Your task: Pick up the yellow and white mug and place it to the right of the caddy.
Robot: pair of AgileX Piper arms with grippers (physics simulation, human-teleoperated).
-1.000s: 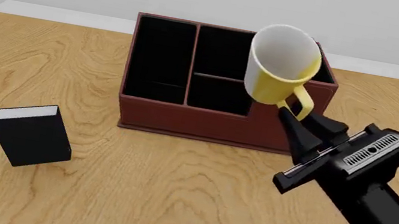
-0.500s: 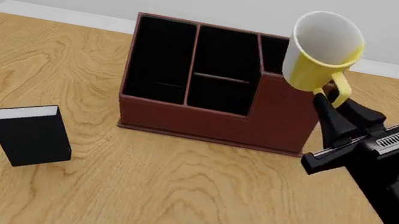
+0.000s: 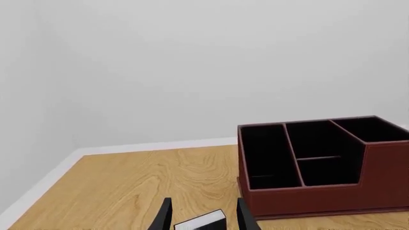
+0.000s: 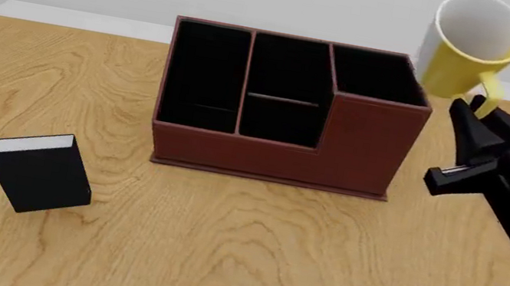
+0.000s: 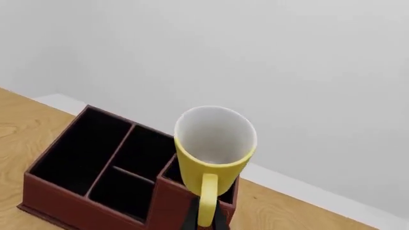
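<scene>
Book (image 4: 39, 171): black, white pages, standing near the table's (image 4: 245, 266) front left; I see it just beyond my left gripper (image 3: 201, 218), whose fingers stand apart on nothing.

Right gripper (image 4: 475, 121): I have it clamped on the mug's handle, above the table's right side.

Mug (image 4: 470, 45): yellow, white inside, held aloft and tilted, mouth toward the front camera, over the caddy's right end.

Caddy (image 4: 280, 151): red-brown, four compartments, mid-table toward the far edge.
</scene>
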